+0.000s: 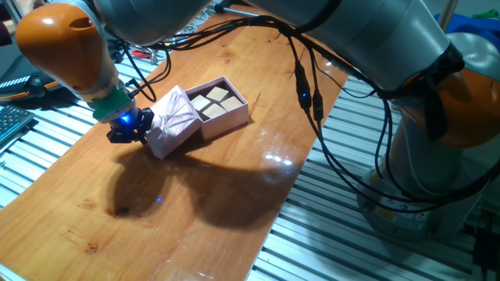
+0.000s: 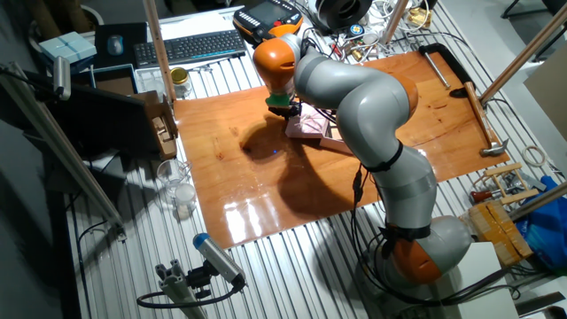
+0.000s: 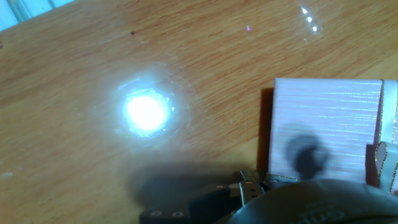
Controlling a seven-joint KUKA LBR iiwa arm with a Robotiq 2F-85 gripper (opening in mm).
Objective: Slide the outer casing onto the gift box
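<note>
Hand view, outer casing (image 3: 323, 134) cropped, hand (image 3: 249, 186) blurred

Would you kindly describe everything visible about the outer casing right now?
The outer casing is a pale pink, cardboard-looking square cover with a thin ribbon crossing its top. It sits tilted on the wooden table, partly over one end of the gift box. The gripper is at its outer edge.

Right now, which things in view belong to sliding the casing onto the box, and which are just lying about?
Job:
- outer casing, pink, ribboned, partly over the box
- gift box, beige blocks showing
- gripper, at the casing's outer end

Lying about:
- keyboard
- hammer
- clamp on the board's far edge
- glass jar
</note>
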